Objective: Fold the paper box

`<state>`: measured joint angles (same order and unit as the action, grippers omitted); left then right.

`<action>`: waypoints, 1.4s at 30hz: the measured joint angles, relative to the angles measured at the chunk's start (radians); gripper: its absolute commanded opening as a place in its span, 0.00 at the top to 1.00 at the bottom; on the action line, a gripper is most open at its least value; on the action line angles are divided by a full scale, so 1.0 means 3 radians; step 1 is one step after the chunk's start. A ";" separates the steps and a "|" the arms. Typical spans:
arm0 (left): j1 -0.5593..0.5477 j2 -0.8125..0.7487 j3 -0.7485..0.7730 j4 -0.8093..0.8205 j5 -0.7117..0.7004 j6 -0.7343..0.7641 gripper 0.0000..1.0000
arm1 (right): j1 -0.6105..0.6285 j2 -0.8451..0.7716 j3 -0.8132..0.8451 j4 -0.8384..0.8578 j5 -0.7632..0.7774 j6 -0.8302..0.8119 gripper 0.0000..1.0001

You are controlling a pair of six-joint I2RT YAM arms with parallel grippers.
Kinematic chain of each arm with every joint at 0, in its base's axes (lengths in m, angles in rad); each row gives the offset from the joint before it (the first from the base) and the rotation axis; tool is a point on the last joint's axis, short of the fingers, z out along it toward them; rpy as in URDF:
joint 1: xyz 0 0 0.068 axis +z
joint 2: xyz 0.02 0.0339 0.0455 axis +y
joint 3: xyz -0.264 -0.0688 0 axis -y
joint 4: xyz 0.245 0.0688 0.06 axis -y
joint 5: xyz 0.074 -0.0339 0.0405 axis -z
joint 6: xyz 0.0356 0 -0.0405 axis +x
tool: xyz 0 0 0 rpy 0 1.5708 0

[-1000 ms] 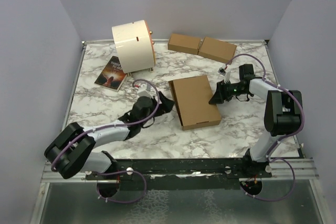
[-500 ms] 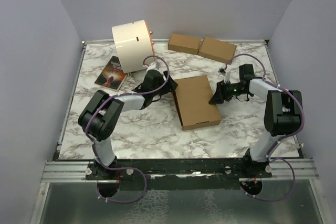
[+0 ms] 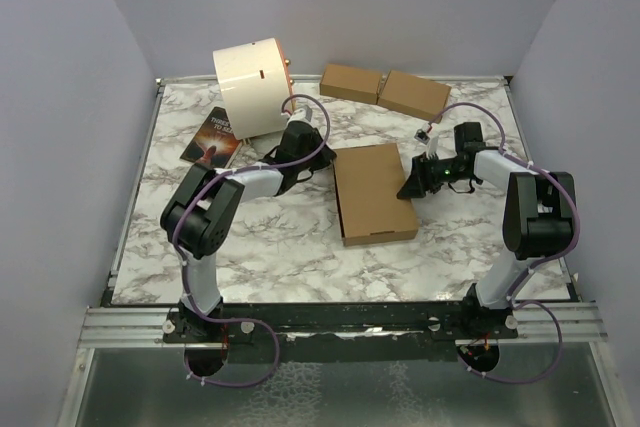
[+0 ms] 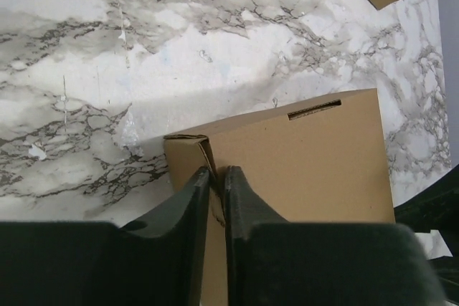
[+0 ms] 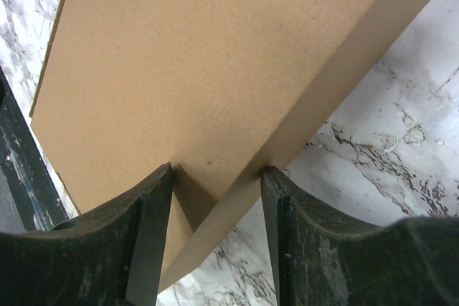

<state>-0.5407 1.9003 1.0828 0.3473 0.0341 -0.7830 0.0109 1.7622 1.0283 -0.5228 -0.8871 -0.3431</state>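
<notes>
The book's (image 3: pixel 212 137) cover lettering, upper left, is too small to read. The paper box (image 3: pixel 373 195) lies mid-frame on the desk (image 3: pixel 290 242), nudged slightly leftward. The left fingers (image 4: pixel 185 209), swung up from lower left, nearly meet on its upper-left corner flap; the right fingers (image 5: pixel 150 227), half-spread, clamp its right corner.

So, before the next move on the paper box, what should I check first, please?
1. Left tool closed on the far-left corner flap of the paper box: ok.
2. Right tool gripping its right edge: ok.
3. Corner flap fully tucked: not ok, it gapes.
4. Two small boxes apart from it: ok.
5. Left arm clear of the drum: cannot tell.
</notes>
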 measured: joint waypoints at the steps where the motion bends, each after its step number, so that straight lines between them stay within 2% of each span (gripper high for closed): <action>1: 0.0006 0.0001 0.0006 0.0005 0.0009 0.0005 0.97 | 0.0000 0.0000 0.0000 0.0000 0.0000 0.0001 0.50; 4: 0.0023 0.0001 0.0029 0.0013 0.0037 0.0042 0.97 | 0.0001 0.0000 0.0000 -0.0001 0.0000 0.0008 0.50; 6: 0.0023 0.0001 0.0032 0.0010 0.0046 0.0066 0.91 | 0.0001 0.0000 0.0000 -0.0003 0.0000 0.0009 0.50; 11: 0.0022 -0.0029 0.0008 -0.0009 0.0050 0.0191 0.53 | 0.0003 0.0000 0.0000 -0.0006 -0.0001 0.0009 0.49; 13: 0.0015 -0.0099 -0.0078 -0.0045 0.0048 0.0248 0.46 | 0.0015 0.0000 0.0000 -0.0006 -0.0001 0.0009 0.49; 15: 0.0013 -0.0238 -0.0210 -0.0104 0.0048 0.0306 0.44 | 0.0025 0.0000 0.0000 -0.0005 -0.0001 0.0008 0.49; 22: -0.0013 -0.1141 -0.0778 -0.0076 0.0104 0.0385 0.43 | 0.0028 0.0000 0.0000 -0.0004 -0.0001 0.0008 0.49; 26: -0.0233 -0.1502 -0.1225 0.0039 0.0086 0.0254 0.43 | 0.0028 0.0000 0.0000 -0.0004 -0.0001 0.0008 0.49; 32: -0.0758 -0.1521 -0.1574 -0.0048 -0.0168 -0.0048 0.45 | 0.0028 0.0000 0.0000 -0.0004 -0.0001 0.0008 0.49; 37: -0.0835 -0.1356 -0.1570 0.0004 -0.0305 -0.0243 0.47 | 0.0028 0.0000 0.0000 -0.0003 -0.0001 0.0008 0.49; 42: -0.0857 -0.1217 -0.1472 0.0102 -0.0323 -0.0296 0.67 | 0.0029 0.0000 0.0000 -0.0003 -0.0001 0.0008 0.49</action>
<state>-0.7979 1.5352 0.6411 0.3779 -0.0628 -0.8719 0.0196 1.7622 1.0283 -0.5236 -0.8875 -0.3408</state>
